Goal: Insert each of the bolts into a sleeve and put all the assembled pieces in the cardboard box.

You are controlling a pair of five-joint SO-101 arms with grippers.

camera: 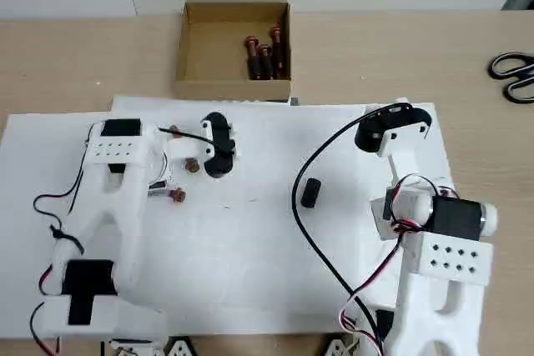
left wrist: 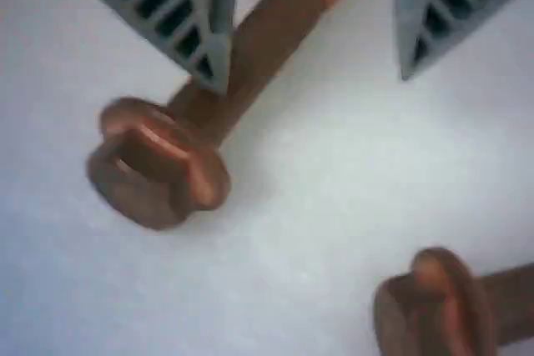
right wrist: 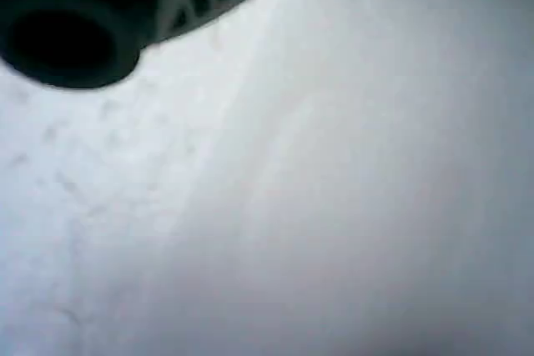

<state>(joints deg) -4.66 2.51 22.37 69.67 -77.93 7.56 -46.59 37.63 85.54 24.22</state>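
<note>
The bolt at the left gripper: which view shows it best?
The left wrist view: the bolt lies close up, head and shank clear, at the open left gripper. The high view shows it as a small copper speck.

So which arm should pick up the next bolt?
Left, probably. Its open hand straddles the shaft of a bolt on the white sheet. The right arm sits far from the loose bolts.

A white sheet [camera: 250,273] under me covers most of the wooden table [camera: 83,56]; black-handled scissors [camera: 503,73] lie on bare wood, far right
</note>
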